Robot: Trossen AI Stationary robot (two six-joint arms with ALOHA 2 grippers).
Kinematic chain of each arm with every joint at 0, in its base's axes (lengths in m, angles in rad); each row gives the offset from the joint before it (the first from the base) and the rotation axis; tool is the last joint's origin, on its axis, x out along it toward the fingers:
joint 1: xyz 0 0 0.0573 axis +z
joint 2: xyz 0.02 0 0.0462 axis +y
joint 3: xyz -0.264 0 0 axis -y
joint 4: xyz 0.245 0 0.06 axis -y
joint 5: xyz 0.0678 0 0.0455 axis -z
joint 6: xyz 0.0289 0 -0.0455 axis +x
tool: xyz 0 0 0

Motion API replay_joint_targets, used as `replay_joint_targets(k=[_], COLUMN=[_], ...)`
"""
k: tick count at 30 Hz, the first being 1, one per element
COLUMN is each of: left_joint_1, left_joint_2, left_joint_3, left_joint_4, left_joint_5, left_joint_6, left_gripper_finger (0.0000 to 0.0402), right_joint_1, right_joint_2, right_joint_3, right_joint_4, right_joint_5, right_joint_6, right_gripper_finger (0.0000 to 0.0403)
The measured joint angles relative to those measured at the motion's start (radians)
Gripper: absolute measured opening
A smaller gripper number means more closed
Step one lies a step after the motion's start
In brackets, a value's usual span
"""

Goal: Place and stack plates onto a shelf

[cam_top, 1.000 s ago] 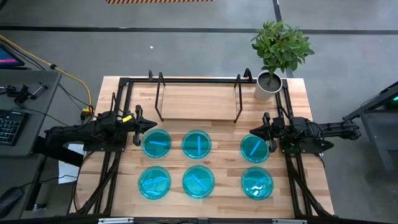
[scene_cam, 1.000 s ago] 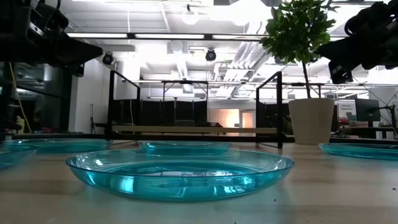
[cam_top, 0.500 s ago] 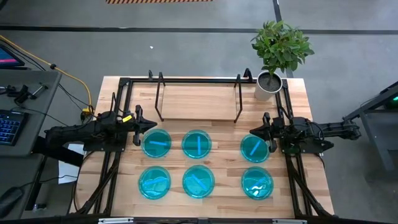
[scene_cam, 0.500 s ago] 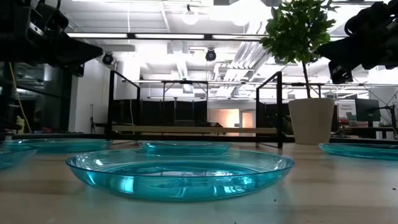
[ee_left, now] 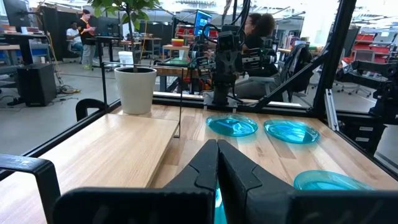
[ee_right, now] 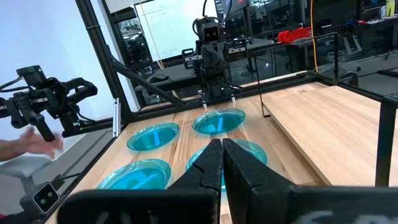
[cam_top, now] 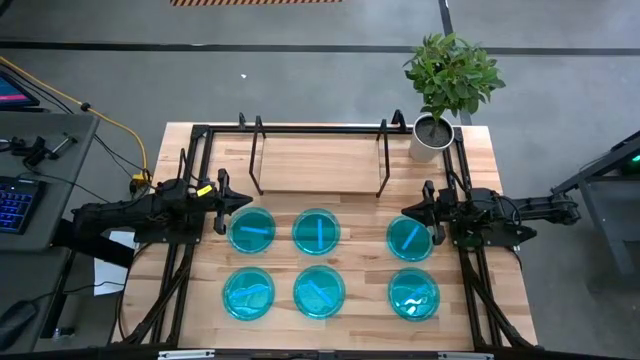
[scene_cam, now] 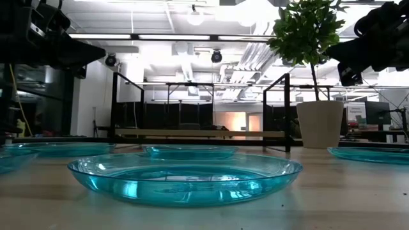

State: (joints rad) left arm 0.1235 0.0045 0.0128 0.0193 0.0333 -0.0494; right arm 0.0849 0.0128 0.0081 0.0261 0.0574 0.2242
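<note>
Six translucent cyan plates lie flat on the tabletop in two rows of three: the far row [cam_top: 251, 230], [cam_top: 316, 231], [cam_top: 409, 238], the near row [cam_top: 249, 294], [cam_top: 319, 292], [cam_top: 413, 293]. The shelf [cam_top: 318, 163], a light-wood board with black wire frames at both ends, stands behind them with nothing on it. My left gripper [cam_top: 248, 201] hovers shut above the table, beside the far-left plate; its fingers meet in the left wrist view [ee_left: 217, 163]. My right gripper [cam_top: 404, 210] hovers shut over the far edge of the far-right plate [ee_right: 239, 152], fingers together [ee_right: 222, 157].
A potted plant [cam_top: 436, 130] stands at the table's far right corner, just right of the shelf. The table's black frame rails [cam_top: 196, 170] run along its left, far and right edges. A person's hand [ee_right: 31, 146] shows beyond the table's near side in the right wrist view.
</note>
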Motion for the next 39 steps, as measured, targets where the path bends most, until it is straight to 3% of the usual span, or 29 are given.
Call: replay_joint_targets(k=[4, 7, 10, 13, 18, 20, 28, 35, 39], left_joint_1=[0.000, 0.000, 0.000, 0.000, 0.000, 0.000, 0.000, 0.000, 0.000], left_joint_2=[0.000, 0.000, 0.000, 0.000, 0.000, 0.000, 0.000, 0.000, 0.000], left_joint_3=[0.000, 0.000, 0.000, 0.000, 0.000, 0.000, 0.000, 0.000, 0.000], left_joint_4=[0.000, 0.001, 0.006, 0.006, 0.007, 0.007, 0.008, 0.024, 0.042], left_joint_5=[0.000, 0.000, 0.000, 0.000, 0.000, 0.000, 0.000, 0.000, 0.000], left_joint_6=[0.000, 0.000, 0.001, 0.000, -0.001, -0.001, -0.001, 0.000, 0.000], left_gripper_finger=[0.0000, 0.0000, 0.0000, 0.0000, 0.0000, 0.0000, 0.0000, 0.0000, 0.0000], right_joint_1=[0.000, 0.000, 0.000, -0.001, 0.001, 0.001, 0.001, 0.000, 0.000], right_joint_2=[0.000, 0.000, 0.000, 0.016, 0.155, 0.245, 0.683, 0.955, 1.090], right_joint_3=[0.000, 0.000, 0.000, 0.000, 0.000, 0.008, 0.194, 0.493, 0.625], right_joint_4=[0.001, 0.012, 0.113, 0.283, 0.657, 0.706, 0.641, 0.152, 0.005], right_joint_5=[0.014, 0.025, 0.150, 0.232, 0.007, -0.016, 0.080, 0.337, 0.356], right_joint_6=[0.018, 0.125, 0.190, 0.137, 0.037, 0.029, 0.021, 0.010, 0.086], right_gripper_finger=[0.0000, 0.0000, 0.0000, 0.0000, 0.0000, 0.0000, 0.0000, 0.0001, 0.0004])
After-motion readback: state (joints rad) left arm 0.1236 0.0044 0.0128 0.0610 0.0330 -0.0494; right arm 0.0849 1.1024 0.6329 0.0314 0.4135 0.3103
